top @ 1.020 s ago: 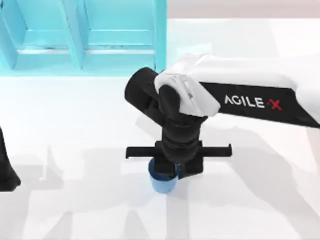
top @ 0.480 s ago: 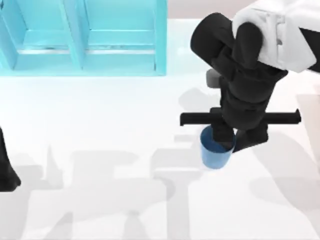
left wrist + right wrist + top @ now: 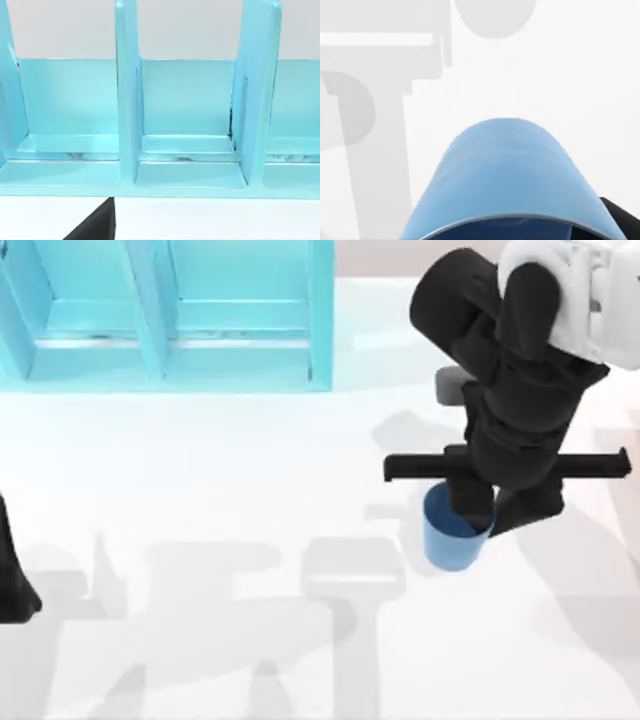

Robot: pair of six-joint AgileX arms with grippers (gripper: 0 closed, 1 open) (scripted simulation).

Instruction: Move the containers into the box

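Top view: the right gripper (image 3: 488, 512) pinches the rim of a blue cup (image 3: 452, 536), one finger inside, one outside; the cup hangs below it, well right of the cyan box (image 3: 320, 320), with bare white table (image 3: 200, 490) between them; the left arm (image 3: 12, 580) sits parked at the table's left edge.

Left wrist view: the box's open compartments (image 3: 187, 125) face the camera, dividers upright.

Right wrist view: the cup (image 3: 510, 175) sits close under the gripper, above the table.
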